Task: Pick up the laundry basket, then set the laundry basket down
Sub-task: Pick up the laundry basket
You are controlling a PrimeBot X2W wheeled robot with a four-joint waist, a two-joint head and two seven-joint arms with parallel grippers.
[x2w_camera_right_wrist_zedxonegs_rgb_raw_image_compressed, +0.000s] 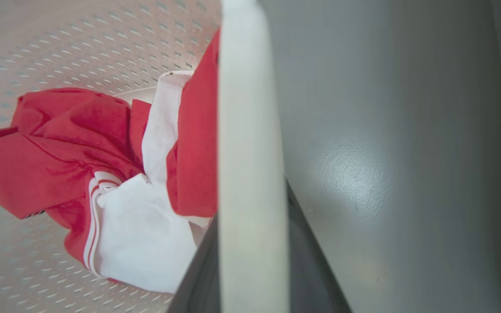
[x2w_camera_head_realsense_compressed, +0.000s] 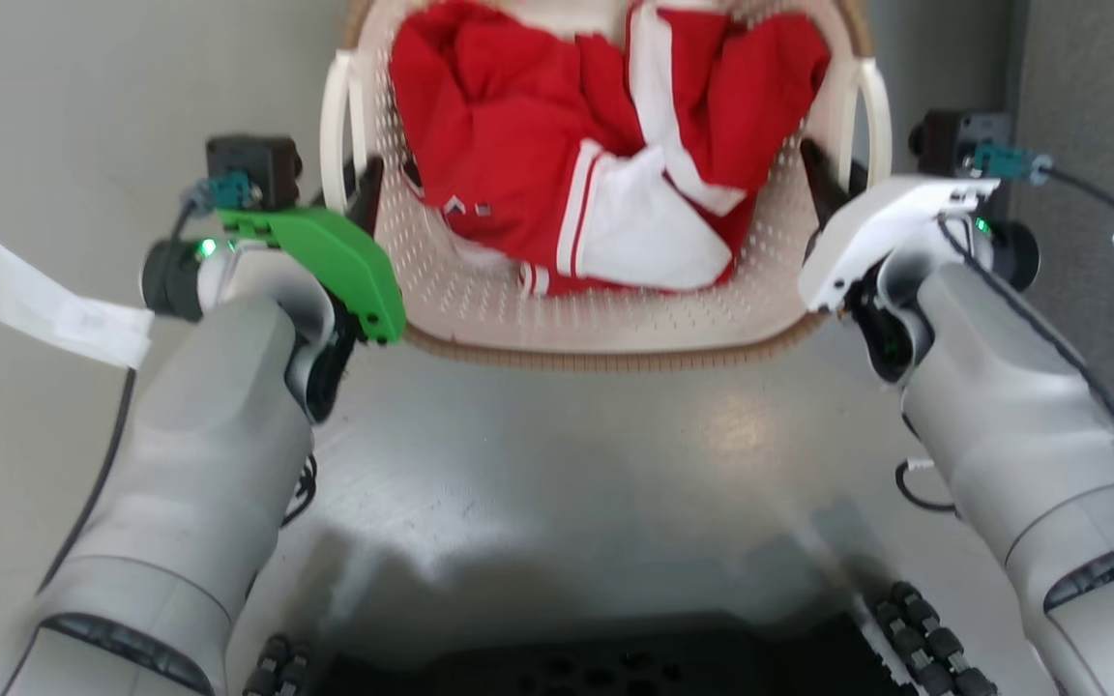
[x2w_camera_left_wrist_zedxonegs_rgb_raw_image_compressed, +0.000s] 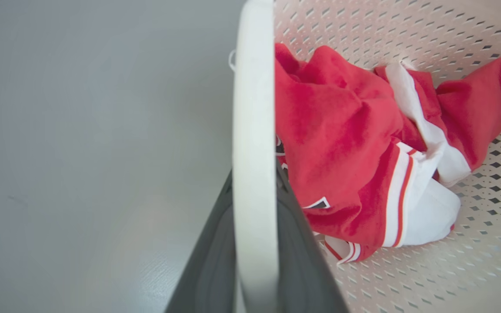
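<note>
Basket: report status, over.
Left gripper shut on left handle; right gripper shut on right handle. Basket holds red-and-white garment. Nothing seen in the way.

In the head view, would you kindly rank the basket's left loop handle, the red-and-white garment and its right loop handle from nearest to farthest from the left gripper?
1. Left loop handle: between the left gripper's fingers, on the laundry basket's left side.
2. Red-and-white garment: inside, in the middle.
3. Right loop handle: far side.
</note>
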